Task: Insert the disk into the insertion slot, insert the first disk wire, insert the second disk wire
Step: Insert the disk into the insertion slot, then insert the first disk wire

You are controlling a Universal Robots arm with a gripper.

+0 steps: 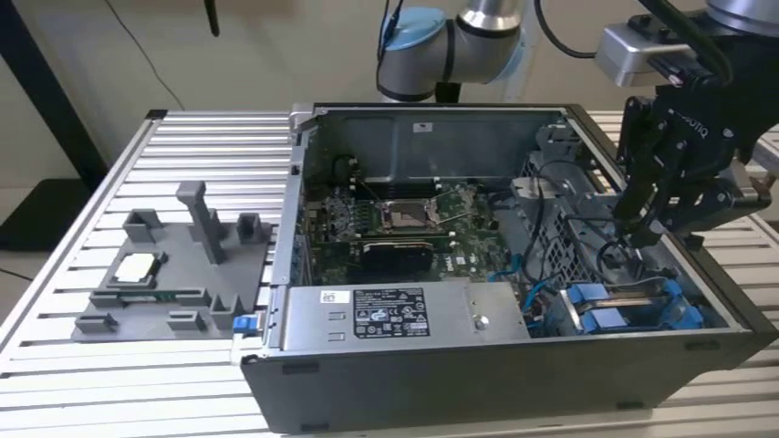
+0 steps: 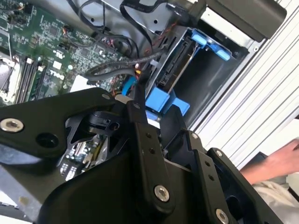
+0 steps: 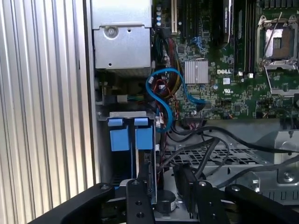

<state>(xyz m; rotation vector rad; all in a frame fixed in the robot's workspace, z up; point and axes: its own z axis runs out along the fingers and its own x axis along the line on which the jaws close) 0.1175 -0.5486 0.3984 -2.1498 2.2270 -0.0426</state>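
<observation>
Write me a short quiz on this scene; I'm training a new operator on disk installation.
1. True or false: the gripper hangs over the open computer case.
2. The disk sits: A in the insertion slot, B on the table, C on a tray.
3. Fill in: the looped cable beside the motherboard, in the first wrist view, is coloured ____.
Key: 1 true; 2 A; 3 blue.
</observation>
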